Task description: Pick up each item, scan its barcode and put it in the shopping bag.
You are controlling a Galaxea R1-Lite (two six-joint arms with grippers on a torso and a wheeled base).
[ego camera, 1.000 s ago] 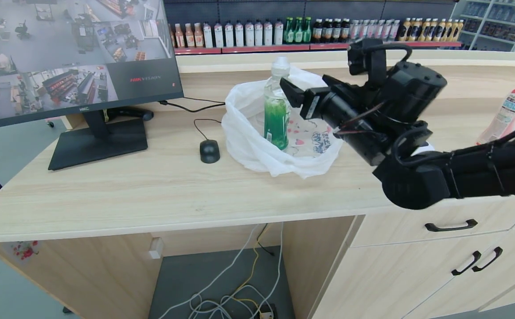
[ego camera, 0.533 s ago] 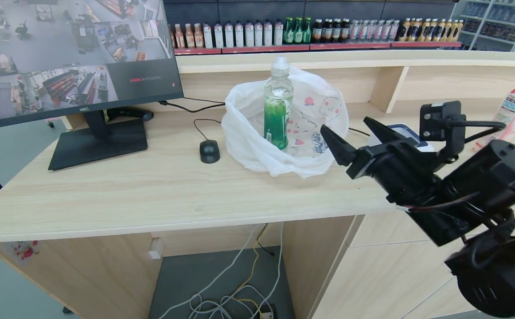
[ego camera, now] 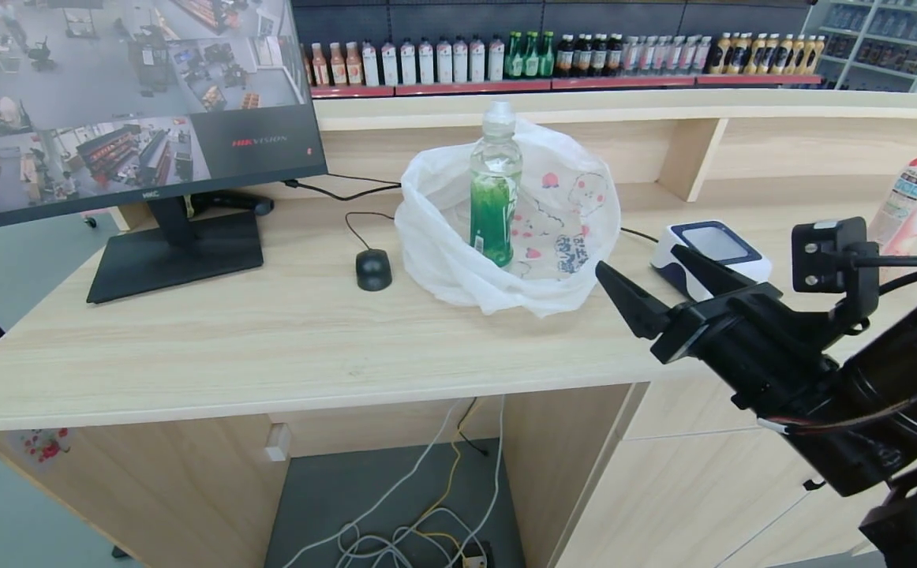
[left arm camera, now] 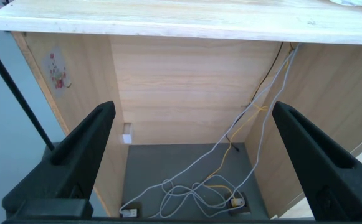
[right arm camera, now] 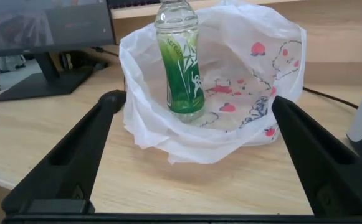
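A green-labelled bottle (ego camera: 495, 181) stands upright inside the white shopping bag (ego camera: 443, 244) on the wooden counter; the right wrist view shows the same bottle (right arm camera: 181, 62) and bag (right arm camera: 230, 134). My right gripper (ego camera: 668, 288) hangs open and empty over the counter's front edge, to the right of the bag. A white barcode scanner (ego camera: 713, 251) with a dark-framed window sits just behind that gripper. A pink-labelled bottle (ego camera: 915, 193) stands at the far right. My left gripper (left arm camera: 193, 158) is open just above counter level, facing the space under the counter.
A monitor (ego camera: 123, 95) on a black stand occupies the counter's left end, with a black mouse (ego camera: 372, 268) and its cable beside the bag. A raised wooden ledge (ego camera: 664, 102) runs behind. Loose cables (left arm camera: 212, 180) lie on the floor under the counter. Drawers (ego camera: 687, 473) sit below right.
My right gripper has drawn back from the green bottle in the bag, down and to the right, ending open near the counter's front edge.
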